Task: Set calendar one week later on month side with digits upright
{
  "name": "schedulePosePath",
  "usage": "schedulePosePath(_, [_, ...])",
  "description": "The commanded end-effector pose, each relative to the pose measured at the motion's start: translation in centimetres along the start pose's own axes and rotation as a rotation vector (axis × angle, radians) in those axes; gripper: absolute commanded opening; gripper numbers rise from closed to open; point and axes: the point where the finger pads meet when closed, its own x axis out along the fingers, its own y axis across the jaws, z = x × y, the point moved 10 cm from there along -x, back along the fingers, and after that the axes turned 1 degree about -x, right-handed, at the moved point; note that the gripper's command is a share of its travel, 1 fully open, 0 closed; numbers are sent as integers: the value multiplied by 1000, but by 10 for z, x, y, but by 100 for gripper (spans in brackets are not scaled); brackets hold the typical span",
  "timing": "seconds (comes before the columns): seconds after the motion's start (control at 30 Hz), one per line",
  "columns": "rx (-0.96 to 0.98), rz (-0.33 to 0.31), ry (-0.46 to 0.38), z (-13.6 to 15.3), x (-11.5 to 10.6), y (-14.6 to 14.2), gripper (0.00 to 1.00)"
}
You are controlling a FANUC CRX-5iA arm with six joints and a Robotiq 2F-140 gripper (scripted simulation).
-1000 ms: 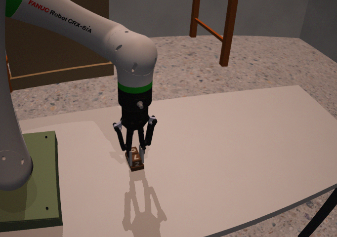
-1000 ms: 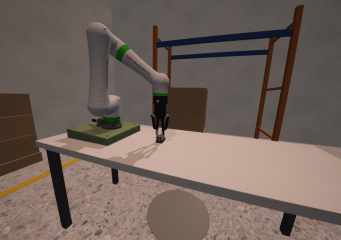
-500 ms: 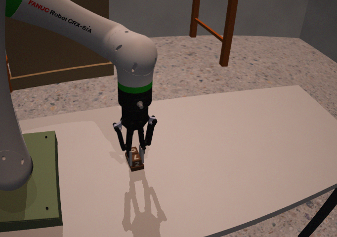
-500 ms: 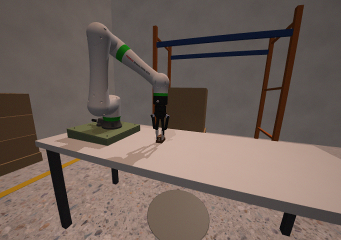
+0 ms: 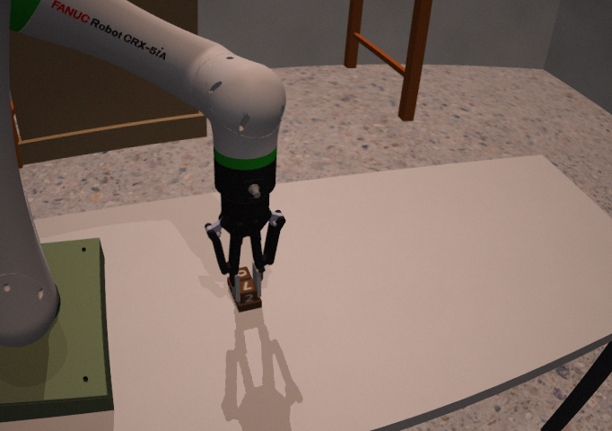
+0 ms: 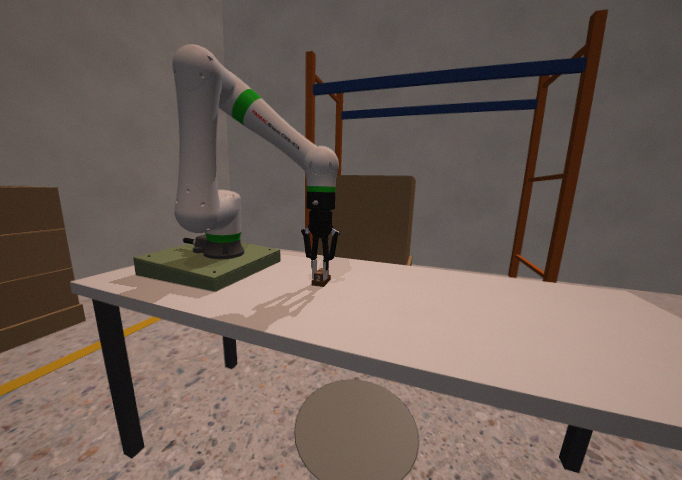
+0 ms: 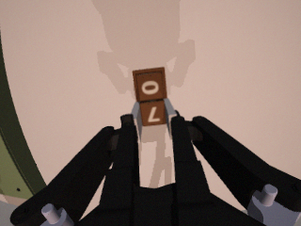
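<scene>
A small brown tray [image 5: 249, 306] [image 6: 320, 283] stands on the table. It holds two brown cubes in a row. The near cube [image 5: 248, 286] [image 6: 318, 277] [image 7: 153, 114] shows a 7 on top, upside down in the top view, and a 2 on the face towards that camera. The far cube [image 5: 242, 273] [image 7: 150, 87] shows a 0 on top. My gripper [image 5: 248, 293] [image 6: 320, 272] [image 7: 152, 109] points down, shut on the near cube, one finger at each side. I cannot tell if this cube touches the tray's floor. The month names are not readable.
The green base plate [image 5: 78, 314] [image 6: 175, 270] of the arm lies on the table to the left of the tray, and its edge shows in the wrist view [image 7: 14, 127]. The table [image 5: 393, 264] [image 6: 466, 322] extends far to the right. Shelving and boxes stand beyond it.
</scene>
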Motion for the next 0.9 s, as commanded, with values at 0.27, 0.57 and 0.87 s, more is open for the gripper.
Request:
schedulePosePath(0.27, [0,0,0,0,0,0,20])
schedulePosePath(0.57, [0,0,0,0,0,0,27])
schedulePosePath(0.87, [0,0,0,0,0,0,29])
